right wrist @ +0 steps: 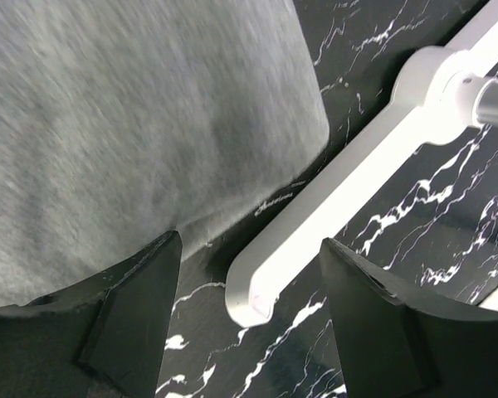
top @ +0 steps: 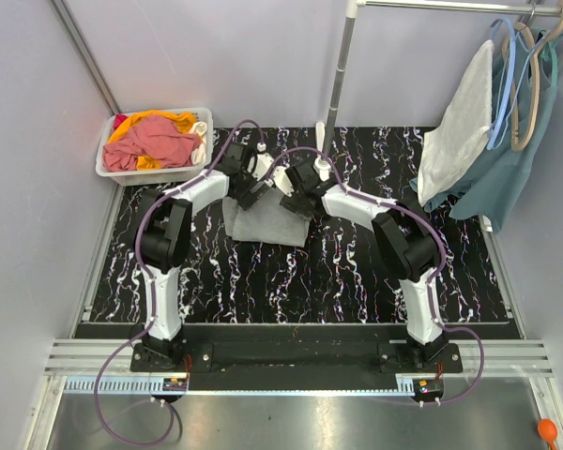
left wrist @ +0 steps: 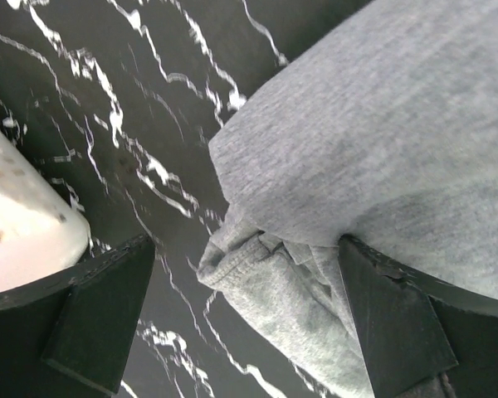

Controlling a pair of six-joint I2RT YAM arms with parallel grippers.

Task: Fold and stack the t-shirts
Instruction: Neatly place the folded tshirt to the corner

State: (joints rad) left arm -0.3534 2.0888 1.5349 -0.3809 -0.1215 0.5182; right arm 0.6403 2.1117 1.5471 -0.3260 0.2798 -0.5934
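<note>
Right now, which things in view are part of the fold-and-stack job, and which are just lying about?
Job:
- grey t-shirt, on the table
- pink-red t-shirt and orange t-shirt, in the white bin

Just lying about:
- off-white cloth, hanging on the rack
- teal garment, hanging beside it
- hangers

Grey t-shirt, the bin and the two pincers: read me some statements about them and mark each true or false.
1. The grey t-shirt lies on the table, outside the bin. True.
2. The left pincer is shut on the grey t-shirt. False: its jaws stand open, gripping nothing.
3. A pink-red t-shirt sits in the bin. True.
4. The teal garment lies on the table. False: it hangs from the rack.
5. The right pincer is open. True.
</note>
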